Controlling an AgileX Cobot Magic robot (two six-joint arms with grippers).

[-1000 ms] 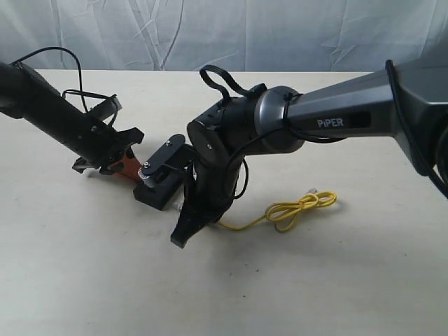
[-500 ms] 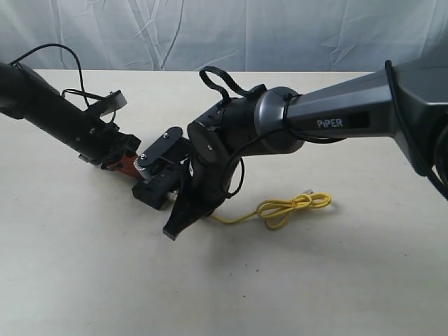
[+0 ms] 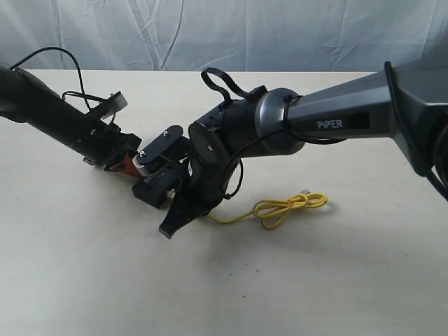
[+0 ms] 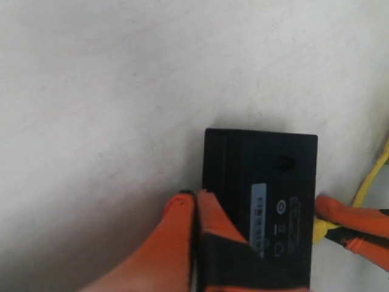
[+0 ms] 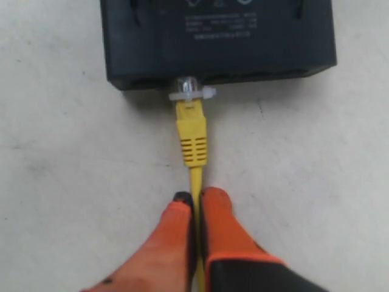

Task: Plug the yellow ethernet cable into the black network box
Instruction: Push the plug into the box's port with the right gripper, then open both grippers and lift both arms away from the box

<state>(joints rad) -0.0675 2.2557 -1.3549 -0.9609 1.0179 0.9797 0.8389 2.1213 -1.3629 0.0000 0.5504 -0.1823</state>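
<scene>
The yellow ethernet cable (image 5: 192, 143) has shifted left, plug at black network box (image 5: 219, 42).

A flat rectangular black plastic box (image 4: 273, 176) lies on the pale counter (image 4: 121, 91), with a pale label strip (image 4: 258, 210) and small round marks on its top. The left pincer (image 4: 196, 201) has its orange fingers pressed together, one over the box's edge and the other over the counter beside it. At the box's opposite side the orange-tipped right pincer (image 4: 325, 224) pinches a thin bright-yellow cable (image 4: 371, 176).
</scene>
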